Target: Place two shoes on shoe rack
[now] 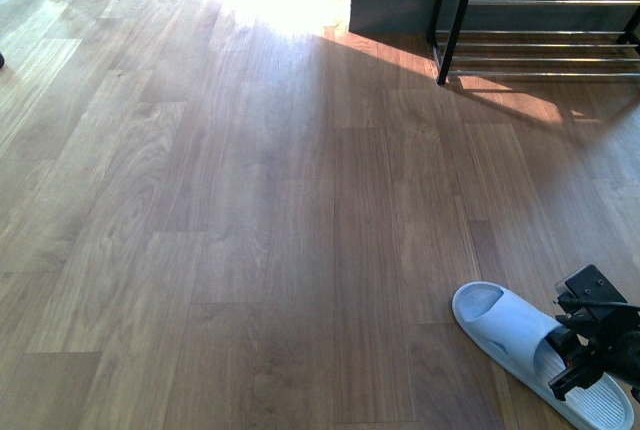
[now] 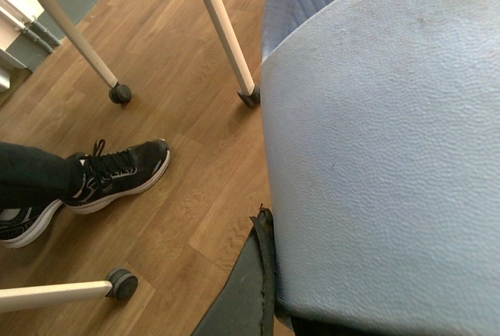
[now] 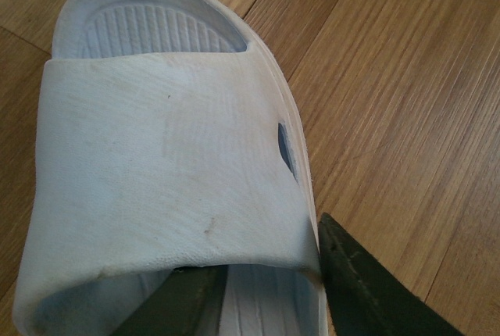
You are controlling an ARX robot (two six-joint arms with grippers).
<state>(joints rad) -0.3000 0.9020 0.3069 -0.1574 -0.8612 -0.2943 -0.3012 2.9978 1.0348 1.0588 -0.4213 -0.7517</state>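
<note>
Front view showed a pale blue slide [image 1: 515, 335] lying on the floor [image 1: 250, 230], well apart from the shoe rack [image 1: 545, 48]. The right gripper [image 1: 568, 362] straddled its strap, but I could not tell whether it was squeezing. Only the left wrist view showed the left gripper [image 2: 262, 273] clamped on a second slide [image 2: 375, 156], above a black sneaker [image 2: 117, 176].

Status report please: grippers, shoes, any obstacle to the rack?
Left gripper shut on held slide. Right gripper astride strap of floor slide, grip unclear. Shoe rack ahead right, no obstacle seen.
</note>
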